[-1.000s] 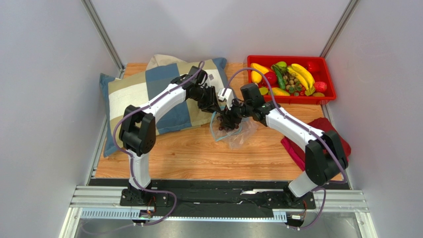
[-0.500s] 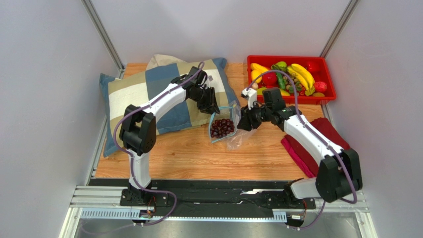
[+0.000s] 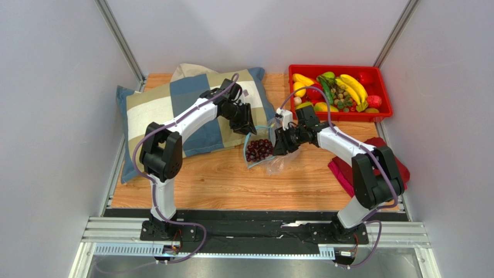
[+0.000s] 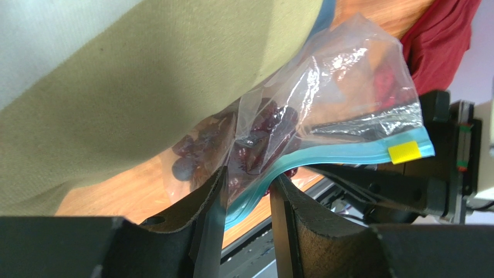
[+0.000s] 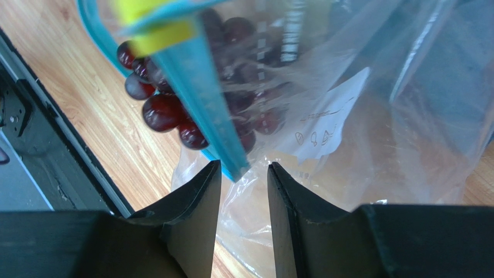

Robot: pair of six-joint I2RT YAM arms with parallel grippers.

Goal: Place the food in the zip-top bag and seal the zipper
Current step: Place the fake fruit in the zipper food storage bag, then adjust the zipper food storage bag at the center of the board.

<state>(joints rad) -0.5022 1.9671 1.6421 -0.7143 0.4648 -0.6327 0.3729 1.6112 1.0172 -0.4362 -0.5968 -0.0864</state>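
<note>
The zip-top bag lies on the wooden table beside the pillow, with a dark purple grape bunch inside it. My left gripper is at the bag's upper left. In the left wrist view its jaws stand apart with the teal zipper running loosely between them, and the grapes show through the plastic. My right gripper is at the bag's right edge, open, with the end of the zipper just at its fingertips. More food, such as bananas, sits in the red bin.
A red bin of plastic fruit stands at the back right. A checked pillow covers the back left, under my left arm. A dark red cloth lies at the right edge. A yellow tab marks the zipper's end.
The right gripper left the bag's mouth, drew back right, then returned to the bag's right edge with narrower jaws. The grapes now lie uncovered in the bag. The left arm barely moved.
</note>
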